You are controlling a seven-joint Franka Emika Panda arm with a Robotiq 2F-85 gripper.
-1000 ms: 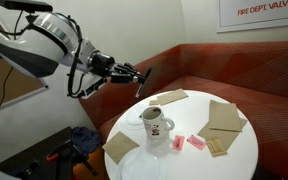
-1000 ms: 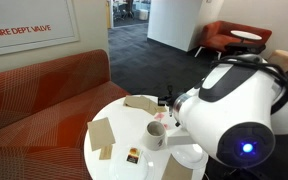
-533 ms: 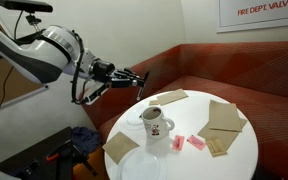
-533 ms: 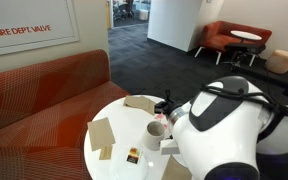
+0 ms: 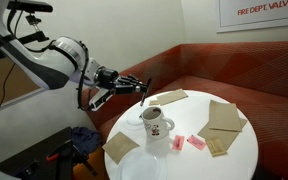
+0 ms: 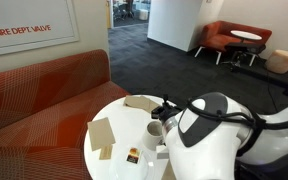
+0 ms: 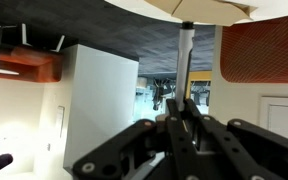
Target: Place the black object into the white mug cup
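The white mug (image 5: pixel 156 124) stands upright on the round white table (image 5: pixel 239 155), with its red-and-dark picture facing the camera; it also shows in an exterior view (image 6: pixel 156 133). My gripper (image 5: pixel 135 81) hovers over the table's left edge, up and to the left of the mug, shut on the slim black stick (image 5: pixel 145 89). In the wrist view the stick (image 7: pixel 185 62) juts out from between the closed fingers (image 7: pixel 184 118). In an exterior view the arm's bulk (image 6: pixel 219 140) hides much of the table.
Brown paper napkins (image 5: pixel 224 116) (image 5: pixel 171 97) (image 5: pixel 121 147) lie around the mug, and pink packets (image 5: pixel 195 143) lie beside it. A red sofa (image 5: pixel 199 75) curves behind the table. More napkins (image 6: pixel 102 133) and a small dark item (image 6: pixel 132 155) show in an exterior view.
The arm has come down a little; the gripper with the stick has dropped slightly toward the table's left edge. The mug and the papers have not moved.
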